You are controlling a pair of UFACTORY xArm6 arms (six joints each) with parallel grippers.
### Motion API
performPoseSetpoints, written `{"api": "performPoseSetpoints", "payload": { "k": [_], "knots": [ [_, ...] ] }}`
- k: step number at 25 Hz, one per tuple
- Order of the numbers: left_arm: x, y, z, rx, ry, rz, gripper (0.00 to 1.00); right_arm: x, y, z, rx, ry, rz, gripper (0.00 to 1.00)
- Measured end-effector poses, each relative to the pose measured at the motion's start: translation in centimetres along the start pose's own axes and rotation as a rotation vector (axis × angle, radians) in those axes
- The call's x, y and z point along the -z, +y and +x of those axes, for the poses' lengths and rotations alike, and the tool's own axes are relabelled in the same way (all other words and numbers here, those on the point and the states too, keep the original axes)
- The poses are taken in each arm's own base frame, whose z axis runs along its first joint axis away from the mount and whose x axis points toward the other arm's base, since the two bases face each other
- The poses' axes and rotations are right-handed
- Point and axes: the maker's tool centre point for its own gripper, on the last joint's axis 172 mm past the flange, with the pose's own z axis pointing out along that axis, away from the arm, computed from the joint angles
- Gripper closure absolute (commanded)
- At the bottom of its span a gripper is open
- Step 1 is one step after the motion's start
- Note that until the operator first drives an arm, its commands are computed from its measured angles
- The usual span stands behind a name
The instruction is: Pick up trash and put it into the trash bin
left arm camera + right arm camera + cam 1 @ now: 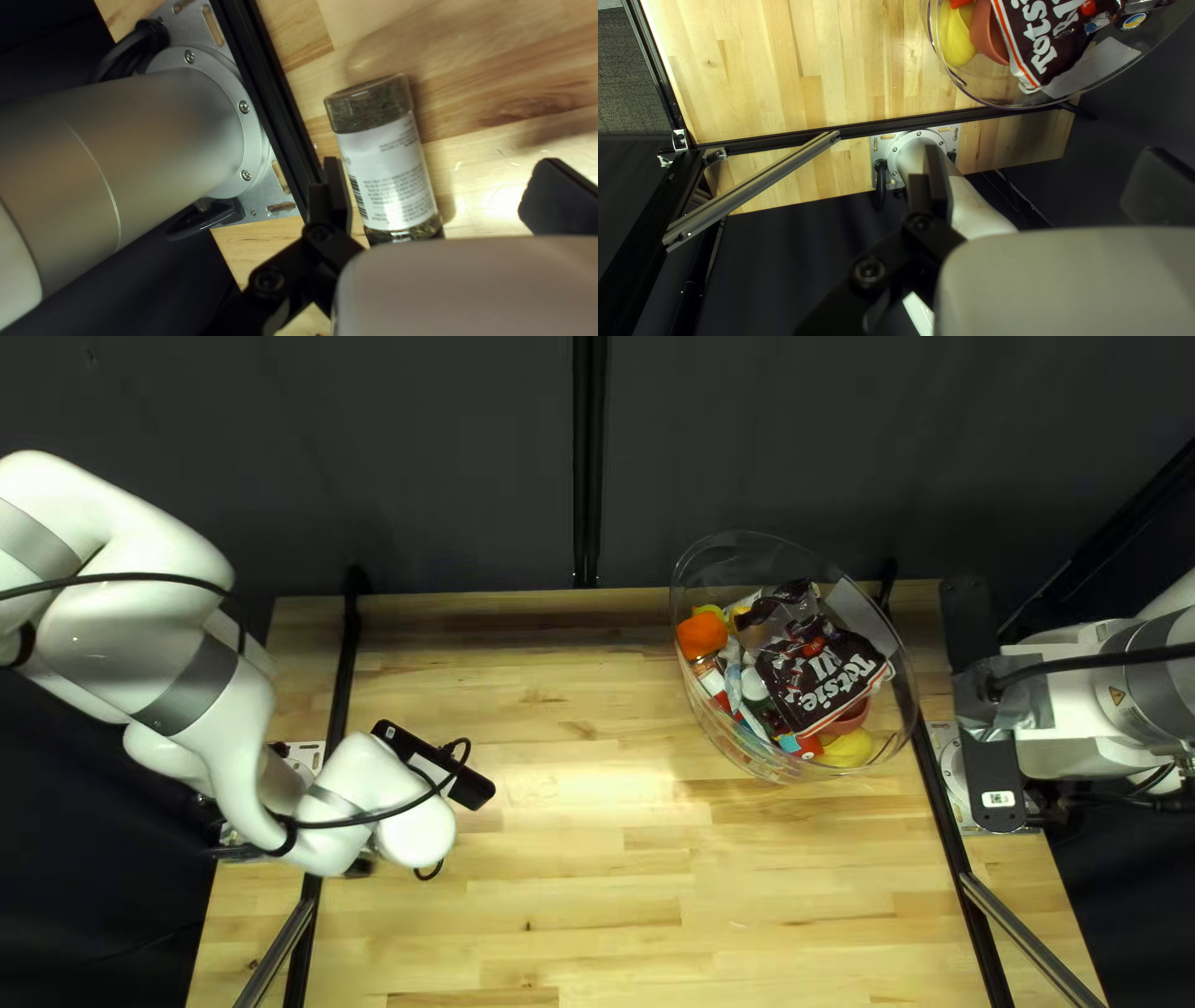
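- Two silver bars, one on the left and one on the right, slant across the near corners of the wooden table in the top left view.
- The left gripper is low over the table near the left arm's base, mostly hidden under its own arm in the top left view. In its wrist view its fingers stand spread wide, pinching nothing.
- A clear jar of dried green herbs with a white label lies on its side on the table, in the space between those spread fingers and closer to one of them; I cannot tell whether that finger touches it. The jar lies just beside the black rail, across the rail from the base. The arm hides it in the top left view.
- The right gripper is above the right arm's base, at the right of the top left view, its fingers apart with nothing between them.
- Farther back, right of the middle in the top left view, the clear round bin stands near the far edge. It holds a brown wrapper, an orange item, yellow items and a reddish bowl.
- The dark curtain hangs behind the table.
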Motion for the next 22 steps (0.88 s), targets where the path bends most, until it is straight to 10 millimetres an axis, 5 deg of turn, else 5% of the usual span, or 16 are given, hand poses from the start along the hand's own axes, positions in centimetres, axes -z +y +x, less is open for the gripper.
{"api": "performPoseSetpoints", "payload": {
  "k": [5,11,14,15,17,22],
  "knots": [
    [-0.7,-0.4,0.0,0.002,-0.038,-0.014,0.0,0.0,0.0,0.0,0.0,0.0,0.0,0.0],
    [-1.2,-0.4,0.0,-0.006,-0.071,-0.033,0.11,0.0,0.0,0.0,0.0,0.0,0.0,0.0],
    [-1.6,-0.4,0.0,-0.016,-0.088,-0.041,0.33,0.0,0.0,0.0,0.0,0.0,0.0,0.0],
    [-1.8,-0.4,0.0,-0.019,-0.094,-0.045,0.33,0.0,0.0,0.0,0.0,0.0,0.0,0.0],
    [-2.1,-0.6,0.1,-0.025,-0.105,-0.051,0.89,0.0,0.0,0.0,0.0,0.0,0.0,0.0],
    [-2.9,-1.1,0.2,-0.037,-0.134,-0.071,0.99,0.0,0.0,0.0,0.0,0.0,0.0,0.0]
  ]
}}
